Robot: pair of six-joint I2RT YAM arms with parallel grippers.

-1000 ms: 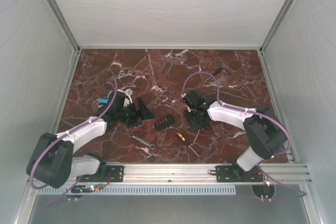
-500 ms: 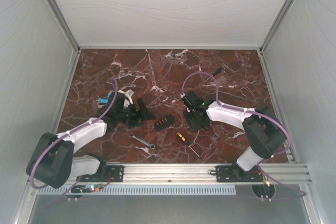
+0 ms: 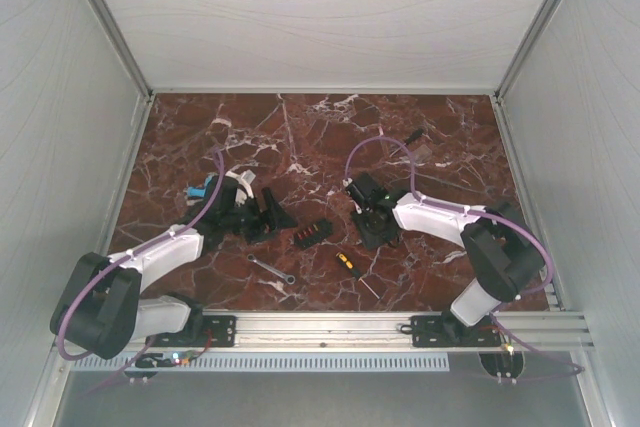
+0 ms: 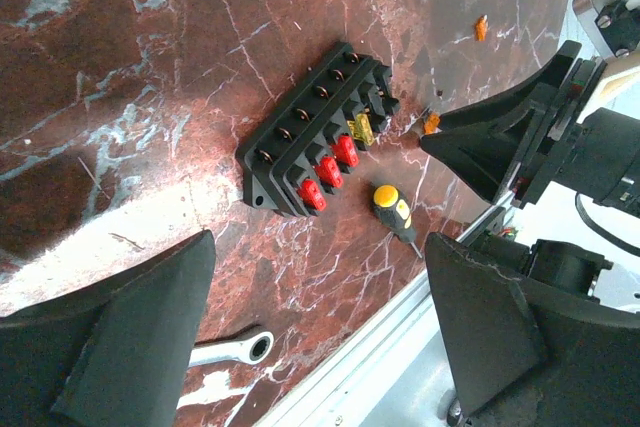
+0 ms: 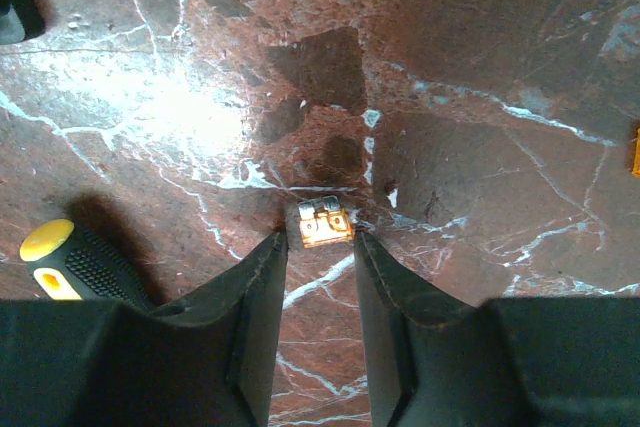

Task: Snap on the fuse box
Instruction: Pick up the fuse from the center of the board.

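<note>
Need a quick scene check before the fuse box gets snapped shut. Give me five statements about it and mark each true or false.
1. The left gripper is open and holds nothing. True.
2. A cover hides the fuses in the fuse box. False: its red fuses and a yellow fuse show uncovered.
3. The right gripper straddles a small orange fuse lying on the table. True.
4. The screwdriver is held in the left gripper. False: it lies on the table beside the fuse box.
5. The wrench rests on top of the fuse box. False: it lies on the table, apart from it.
</note>
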